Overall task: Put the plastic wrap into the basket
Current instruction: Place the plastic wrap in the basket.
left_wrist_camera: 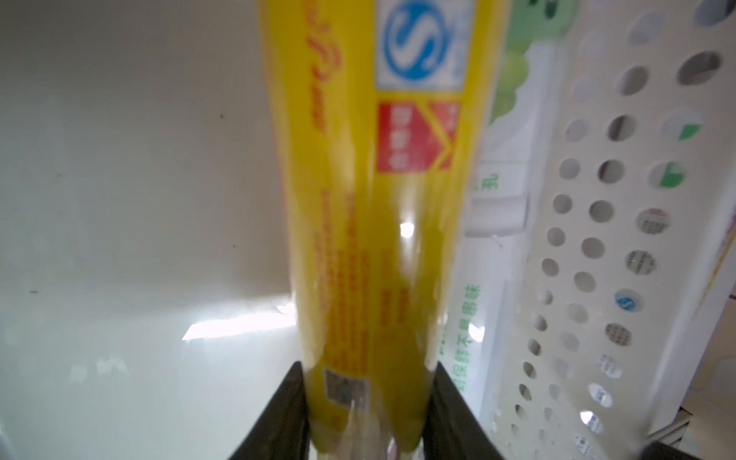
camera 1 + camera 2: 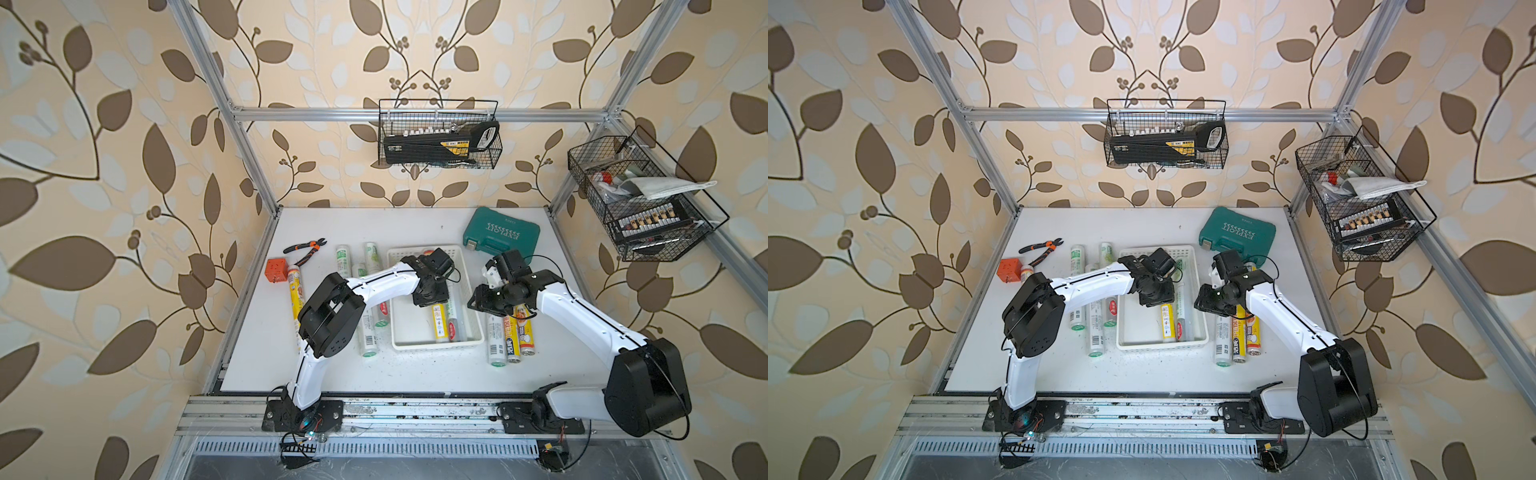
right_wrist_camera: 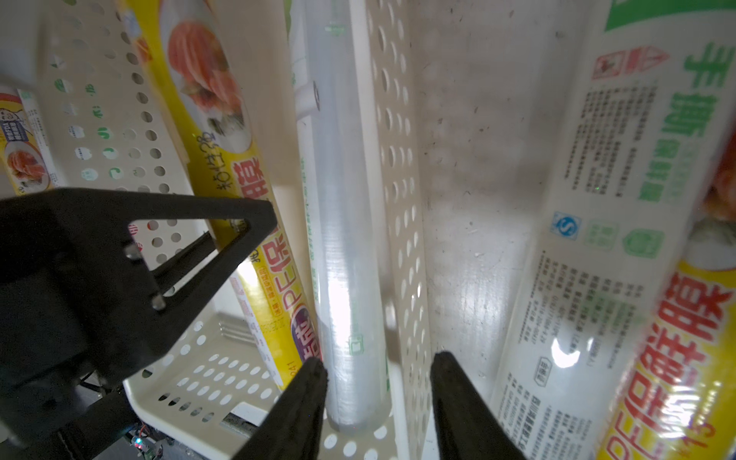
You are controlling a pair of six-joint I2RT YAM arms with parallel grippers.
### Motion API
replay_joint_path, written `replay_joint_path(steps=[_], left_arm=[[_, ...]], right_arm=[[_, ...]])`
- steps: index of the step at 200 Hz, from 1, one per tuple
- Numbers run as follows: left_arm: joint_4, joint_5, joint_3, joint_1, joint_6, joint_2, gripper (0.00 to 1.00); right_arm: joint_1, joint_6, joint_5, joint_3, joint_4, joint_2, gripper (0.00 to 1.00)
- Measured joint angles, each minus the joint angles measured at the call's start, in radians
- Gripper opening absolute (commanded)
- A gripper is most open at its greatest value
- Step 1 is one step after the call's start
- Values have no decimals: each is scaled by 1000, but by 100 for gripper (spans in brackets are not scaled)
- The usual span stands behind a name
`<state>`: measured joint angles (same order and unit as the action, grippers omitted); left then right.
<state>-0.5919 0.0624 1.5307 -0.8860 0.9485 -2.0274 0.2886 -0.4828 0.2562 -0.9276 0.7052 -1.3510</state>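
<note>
the main risk sits with the yellow roll (image 1: pixel 358 239): its shiny film looks slick, so it could slip or swing if the left gripper (image 1: pixel 370 398), closed on it with a black finger on each side, lets go unevenly or while tilted. the roll is inside the basket (image 2: pixel 438 345), right beside a white roll with green print (image 1: pixel 494 259); whether it rests on the floor i cannot tell. the right gripper (image 3: pixel 378 398) hangs over the basket's right wall with its jaws apart and nothing held. a drop here could catch that thin wall, full of round holes, and shove the light plastic basket, or bump the left arm (image 2: pixel 382 280), which is close. a clear roll (image 3: pixel 346 239) lies along that wall inside. on the smooth white table (image 2: pixel 415 374) lie three rolls (image 2: pixel 513 336) just right of the basket and several rolls (image 2: pixel 368 332) to its left. being long, slim and round, they would roll off at a nudge.
</note>
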Motion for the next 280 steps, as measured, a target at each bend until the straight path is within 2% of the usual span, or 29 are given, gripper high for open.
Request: replay_joint_path(steps=[46, 100, 143, 233, 280], left_arm=[[11, 24, -30, -6, 2, 0, 39], [60, 61, -30, -6, -6, 0, 48], [73, 71, -30, -5, -33, 0, 60], [70, 59, -37, 3, -51, 13, 61], [6, 21, -37, 3, -89, 86, 67]], right_arm=[[16, -11, 3, 0, -10, -2, 45], [44, -30, 2, 0, -19, -6, 45], [61, -52, 2, 6, -27, -6, 44], [100, -93, 2, 17, -43, -6, 44], [101, -66, -60, -37, 44, 4, 49]])
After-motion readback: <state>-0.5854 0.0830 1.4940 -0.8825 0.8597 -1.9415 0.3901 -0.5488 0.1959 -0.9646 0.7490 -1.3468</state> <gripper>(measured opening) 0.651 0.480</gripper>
